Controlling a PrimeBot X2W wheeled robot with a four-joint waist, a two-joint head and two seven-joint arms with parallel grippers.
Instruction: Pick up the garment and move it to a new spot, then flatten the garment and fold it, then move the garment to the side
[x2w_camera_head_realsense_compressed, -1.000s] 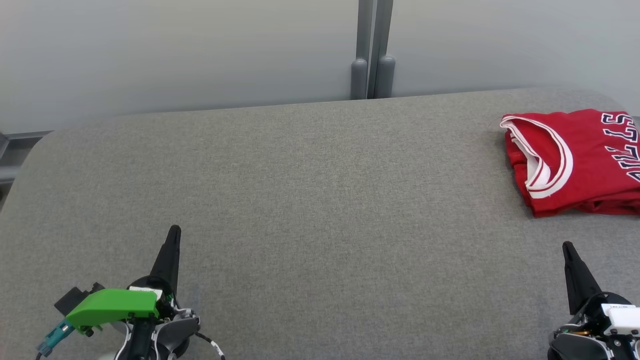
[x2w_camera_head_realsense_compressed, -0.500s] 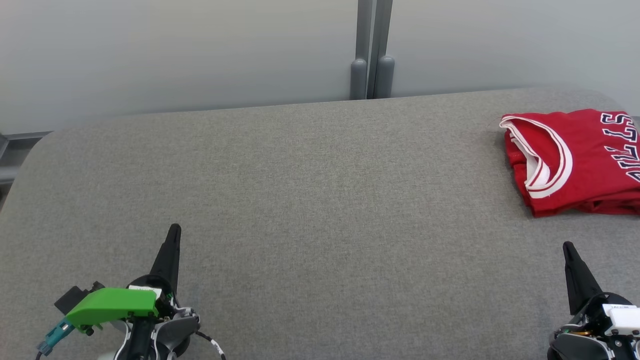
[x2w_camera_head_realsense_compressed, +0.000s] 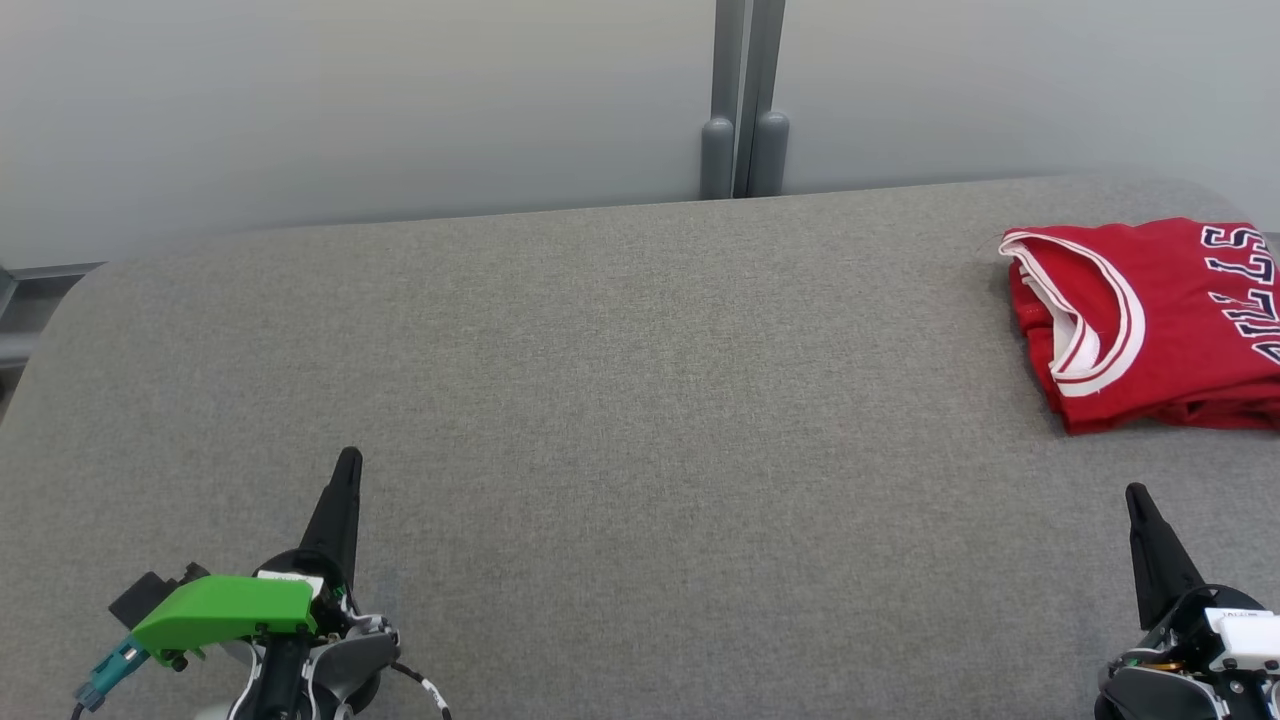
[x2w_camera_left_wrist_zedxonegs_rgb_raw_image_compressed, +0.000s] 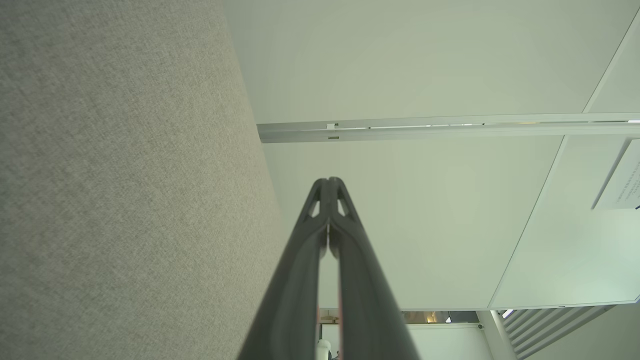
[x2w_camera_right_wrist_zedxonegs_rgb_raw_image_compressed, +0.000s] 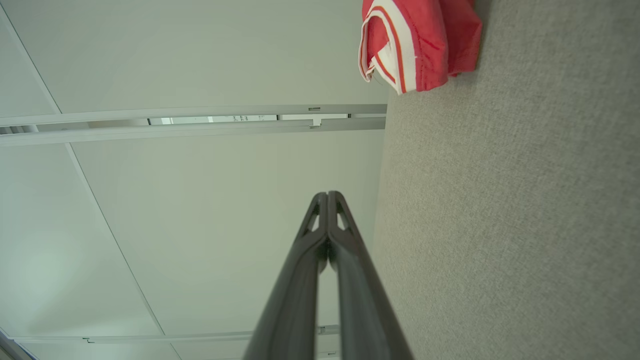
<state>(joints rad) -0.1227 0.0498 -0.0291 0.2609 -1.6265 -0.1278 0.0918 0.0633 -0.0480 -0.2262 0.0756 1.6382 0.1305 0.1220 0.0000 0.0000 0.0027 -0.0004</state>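
Support: wide grey fabric-covered table with rounded corners (x2w_camera_head_realsense_compressed: 620, 400) stretching across whole head view, far edge running along pale wall panels (x2w_camera_head_realsense_compressed: 350, 100).
On it: red folded jersey with white-striped trim and dark white-edged letters (x2w_camera_head_realsense_compressed: 1170, 330) lying flat at far right, near far right corner, right part running past picture edge. Striped neck opening facing left, toward table middle. Lower folded layers showing under jersey's near edge.

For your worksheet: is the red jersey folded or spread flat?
Folded: the red jersey lies as a compact bundle, layers stacked along its near edge.
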